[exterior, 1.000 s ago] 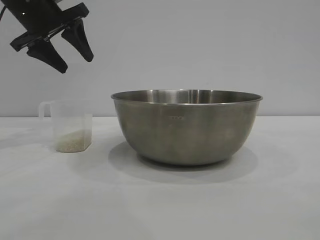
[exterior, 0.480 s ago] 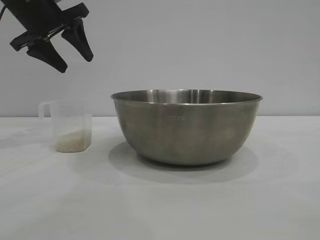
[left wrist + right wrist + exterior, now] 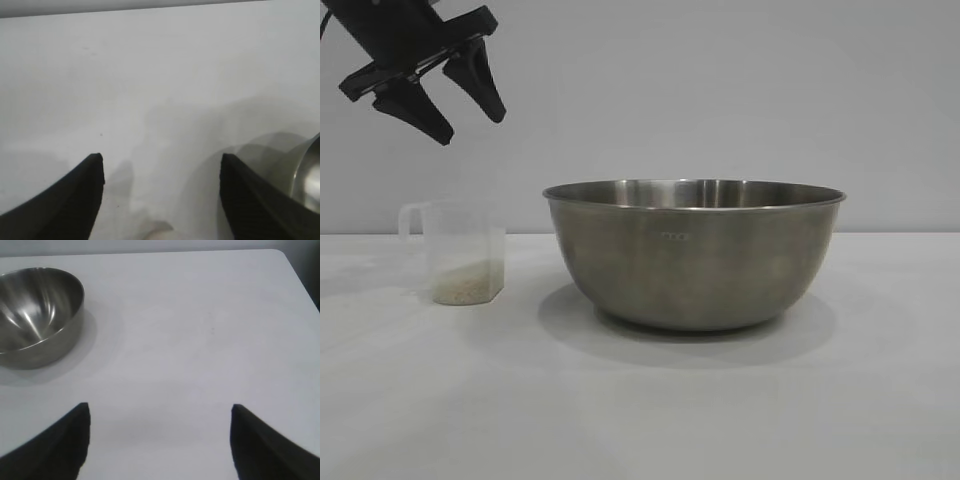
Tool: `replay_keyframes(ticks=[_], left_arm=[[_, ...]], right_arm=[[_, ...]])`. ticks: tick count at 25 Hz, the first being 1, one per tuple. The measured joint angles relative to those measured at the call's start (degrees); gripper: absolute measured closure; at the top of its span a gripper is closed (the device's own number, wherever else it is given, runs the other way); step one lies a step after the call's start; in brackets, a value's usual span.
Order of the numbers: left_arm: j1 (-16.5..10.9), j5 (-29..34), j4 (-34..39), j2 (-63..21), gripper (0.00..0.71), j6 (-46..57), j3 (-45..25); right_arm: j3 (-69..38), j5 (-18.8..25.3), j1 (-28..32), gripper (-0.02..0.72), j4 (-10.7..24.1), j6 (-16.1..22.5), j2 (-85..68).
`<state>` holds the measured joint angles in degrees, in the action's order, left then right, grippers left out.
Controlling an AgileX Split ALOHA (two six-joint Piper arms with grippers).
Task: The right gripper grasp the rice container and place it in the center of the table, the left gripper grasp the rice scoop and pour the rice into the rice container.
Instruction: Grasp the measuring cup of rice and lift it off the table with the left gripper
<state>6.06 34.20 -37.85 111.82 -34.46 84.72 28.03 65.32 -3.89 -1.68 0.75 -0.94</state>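
The rice container (image 3: 693, 255), a large steel bowl, stands on the white table (image 3: 640, 410) near the middle of the exterior view. To its left stands the rice scoop (image 3: 465, 250), a clear plastic cup with a side handle and a thin layer of rice (image 3: 466, 286) at its bottom. My left gripper (image 3: 470, 125) hangs open high above the scoop, at the upper left, holding nothing. In the left wrist view the left gripper (image 3: 161, 159) shows bare table between its fingers and the bowl's edge (image 3: 309, 175) at one side. My right gripper (image 3: 160, 407) is open over bare table, with the bowl (image 3: 37, 315) farther off.
A plain grey wall stands behind the table. In the right wrist view a rounded table corner (image 3: 282, 257) shows, with a dark drop beyond it.
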Motion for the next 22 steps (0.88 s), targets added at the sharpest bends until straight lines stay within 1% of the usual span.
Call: replay_keyframes(ticks=[5, 13, 18, 22], left_arm=[[0.0, 4.3, 1.9, -4.1, 0.217, 1.0, 0.0], [0.0, 17.5, 4.6, -10.9, 0.217, 4.0, 0.0], [0.0, 23.8, 5.1, -15.8, 0.217, 6.3, 0.0], [0.0, 30.2, 5.2, -19.0, 0.217, 6.6, 0.0]], right_arm=[[0.0, 0.0, 0.0, 0.171, -0.1, 0.0, 0.0], [0.0, 0.0, 0.0, 0.171, -0.1, 0.0, 0.0], [0.0, 0.0, 0.0, 0.171, -0.1, 0.0, 0.0], [0.0, 0.0, 0.0, 0.171, -0.1, 0.0, 0.0]])
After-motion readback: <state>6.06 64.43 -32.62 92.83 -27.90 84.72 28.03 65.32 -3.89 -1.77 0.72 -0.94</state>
